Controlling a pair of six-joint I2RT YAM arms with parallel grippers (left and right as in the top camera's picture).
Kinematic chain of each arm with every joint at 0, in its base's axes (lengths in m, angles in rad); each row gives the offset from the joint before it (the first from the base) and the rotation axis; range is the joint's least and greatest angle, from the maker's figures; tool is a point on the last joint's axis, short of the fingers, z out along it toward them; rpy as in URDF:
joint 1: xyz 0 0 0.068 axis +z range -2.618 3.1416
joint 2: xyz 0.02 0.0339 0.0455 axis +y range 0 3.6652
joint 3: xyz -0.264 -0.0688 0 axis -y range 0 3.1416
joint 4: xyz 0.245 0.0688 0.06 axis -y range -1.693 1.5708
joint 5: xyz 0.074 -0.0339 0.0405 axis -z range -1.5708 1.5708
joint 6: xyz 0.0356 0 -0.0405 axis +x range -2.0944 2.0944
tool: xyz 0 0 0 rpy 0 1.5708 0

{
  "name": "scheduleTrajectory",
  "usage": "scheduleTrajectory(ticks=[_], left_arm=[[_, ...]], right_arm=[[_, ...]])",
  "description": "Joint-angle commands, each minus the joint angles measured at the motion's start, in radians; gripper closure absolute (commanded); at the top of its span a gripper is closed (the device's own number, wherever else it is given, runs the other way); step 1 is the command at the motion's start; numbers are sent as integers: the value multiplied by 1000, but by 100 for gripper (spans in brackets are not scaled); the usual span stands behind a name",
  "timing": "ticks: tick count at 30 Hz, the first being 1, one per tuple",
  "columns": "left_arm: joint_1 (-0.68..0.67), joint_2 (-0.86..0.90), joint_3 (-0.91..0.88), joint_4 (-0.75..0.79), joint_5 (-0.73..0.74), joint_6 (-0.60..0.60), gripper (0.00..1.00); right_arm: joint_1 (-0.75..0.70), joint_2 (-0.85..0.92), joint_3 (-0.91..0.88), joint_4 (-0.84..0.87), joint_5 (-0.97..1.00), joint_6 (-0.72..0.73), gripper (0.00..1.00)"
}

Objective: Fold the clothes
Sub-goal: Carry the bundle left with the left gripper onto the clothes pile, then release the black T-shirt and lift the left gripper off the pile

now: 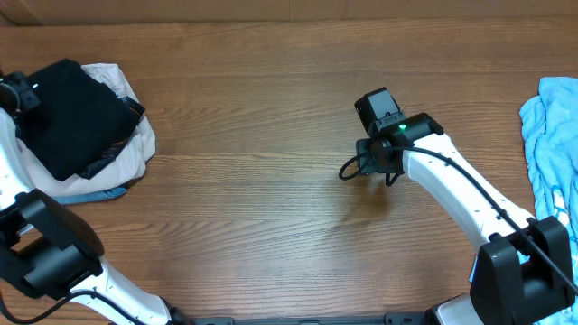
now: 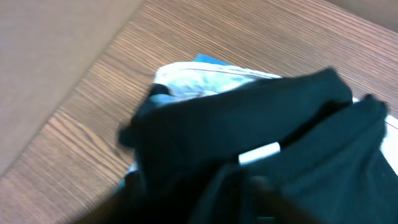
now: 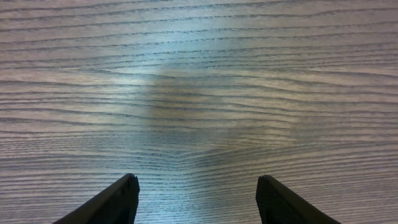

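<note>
The clothes, a plain black T-shirt (image 1: 70, 113), lie folded in a compact block on top of pale garments at the far left of the table. The left wrist view is partly filled by that black fabric (image 2: 249, 118), with a small white label (image 2: 260, 153) showing. My left gripper (image 1: 13, 94) is at the shirt's left edge, and its jaws are lost in the dark cloth. Over bare wood near the table's middle, my right gripper (image 1: 372, 168) (image 3: 198, 190) is open and holds nothing.
A pale grey-white garment (image 1: 135, 144) (image 2: 205, 78) with blue trim lies under the black shirt. A heap of light blue garments (image 1: 553, 135) sits at the right edge. The wooden table's far edge (image 1: 271, 20) runs along the top.
</note>
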Motion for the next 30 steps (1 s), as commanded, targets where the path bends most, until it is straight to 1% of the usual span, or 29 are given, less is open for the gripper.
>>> scheduleTrajectory(ticks=[1, 3, 9, 12, 16, 18, 21, 23, 30], left_arm=[[49, -1, 30, 14, -80, -53, 0], [73, -8, 31, 6, -95, -82, 0], [83, -62, 32, -4, -79, -81, 0], [64, -108, 32, -8, -10, -81, 0], [14, -184, 32, -24, 92, -81, 0], [-23, -216, 32, -34, 114, -76, 0], [-107, -253, 32, -56, 122, -38, 0], [-174, -262, 32, -80, 123, -16, 0], [-416, -261, 32, -183, 123, -17, 0]], right_arm=[[-6, -25, 23, 4, -8, 8, 34], [-6, -25, 23, 4, -8, 8, 32], [-6, -25, 23, 6, -8, 8, 31], [-6, -25, 23, 9, -9, 8, 25], [-6, -25, 23, 17, -49, 8, 14], [-6, -25, 23, 36, -77, 8, 10], [-6, -25, 23, 82, -99, 8, 0], [-6, -25, 23, 129, -102, 8, 0], [-8, -26, 33, 343, -101, 8, 0]])
